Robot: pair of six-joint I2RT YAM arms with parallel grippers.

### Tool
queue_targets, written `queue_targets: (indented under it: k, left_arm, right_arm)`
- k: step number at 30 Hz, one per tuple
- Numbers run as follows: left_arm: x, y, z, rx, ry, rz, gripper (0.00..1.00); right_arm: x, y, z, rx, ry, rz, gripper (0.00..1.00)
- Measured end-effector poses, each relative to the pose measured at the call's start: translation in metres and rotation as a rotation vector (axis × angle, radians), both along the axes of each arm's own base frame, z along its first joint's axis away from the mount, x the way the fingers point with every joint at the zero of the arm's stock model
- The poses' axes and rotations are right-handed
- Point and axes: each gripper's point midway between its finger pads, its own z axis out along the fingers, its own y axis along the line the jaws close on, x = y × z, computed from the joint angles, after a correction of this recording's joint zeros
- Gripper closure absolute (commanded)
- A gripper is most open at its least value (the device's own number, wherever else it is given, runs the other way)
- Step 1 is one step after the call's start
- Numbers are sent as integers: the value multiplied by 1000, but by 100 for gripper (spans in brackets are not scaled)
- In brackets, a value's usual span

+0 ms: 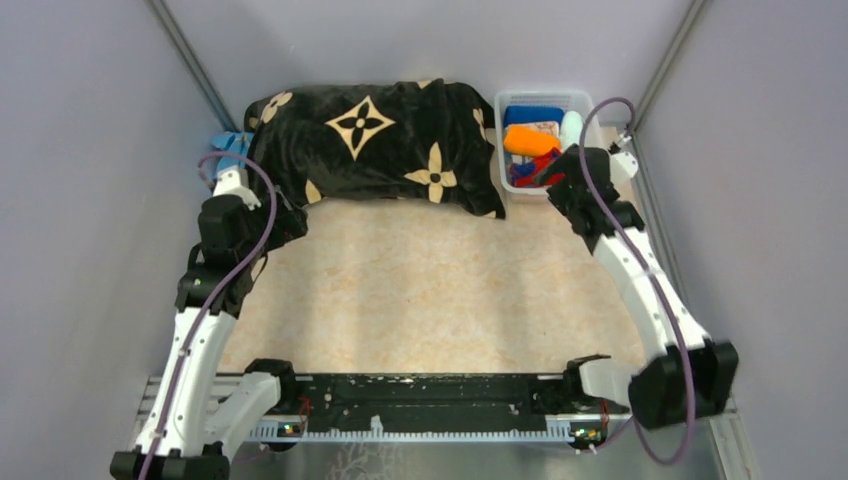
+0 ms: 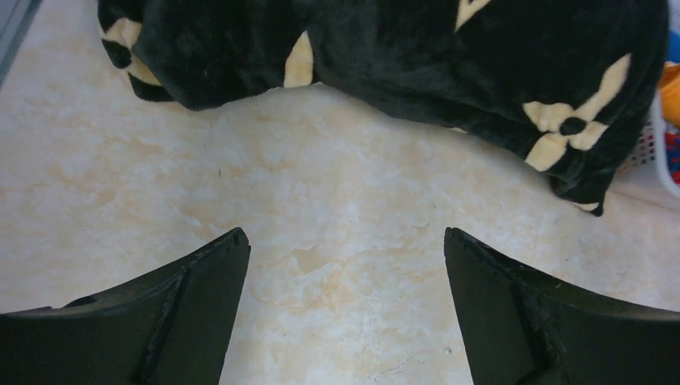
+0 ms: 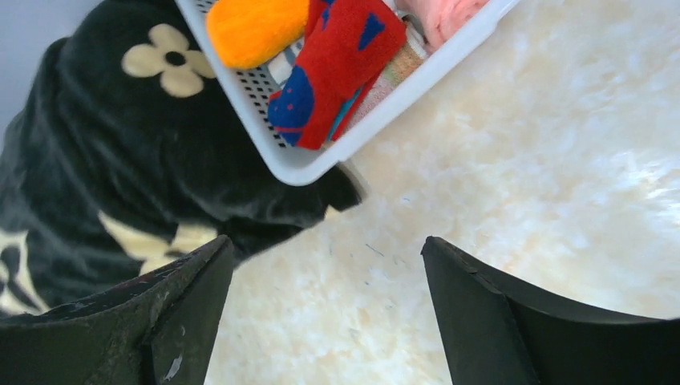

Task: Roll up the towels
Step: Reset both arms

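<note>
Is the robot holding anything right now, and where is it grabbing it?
Nothing is held. The left gripper and the right gripper are both open with nothing between their fingers; the towels lie in the basket.

The big black plush blanket with cream flower motifs (image 1: 380,150) lies across the far side of the pale table (image 1: 430,290). The white plastic basket (image 1: 499,140) sits touching its right end, holding the soft orange towel (image 1: 530,141) behind the red patterned towel (image 1: 535,170).
</note>
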Motion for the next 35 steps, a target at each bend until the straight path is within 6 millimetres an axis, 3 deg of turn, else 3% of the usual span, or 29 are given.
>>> queue_targets:
  k: [9,12,15,18,25,35]
  left_arm:
    - [-49,11,76,-3,-304,22,1]
    - [-61,16,87,-1,-353,38,1]
    - [-67,17,90,0,-374,43,1]
    - [-68,17,86,1,-370,43,1]
    - [-65,17,65,7,-319,44,1]
    - [-60,17,52,16,-286,42,1]
  right_arm:
    - [-112,-32,93,-273,-438,167,11]
    - [-146,-40,110,-360,-591,184,11]
    - [-167,-47,115,-445,-695,183,11]
    - [-172,-52,103,-523,-708,189,10]
    - [-163,-54,70,-616,-630,228,10]
    - [-167,-56,74,-661,-667,226,10]
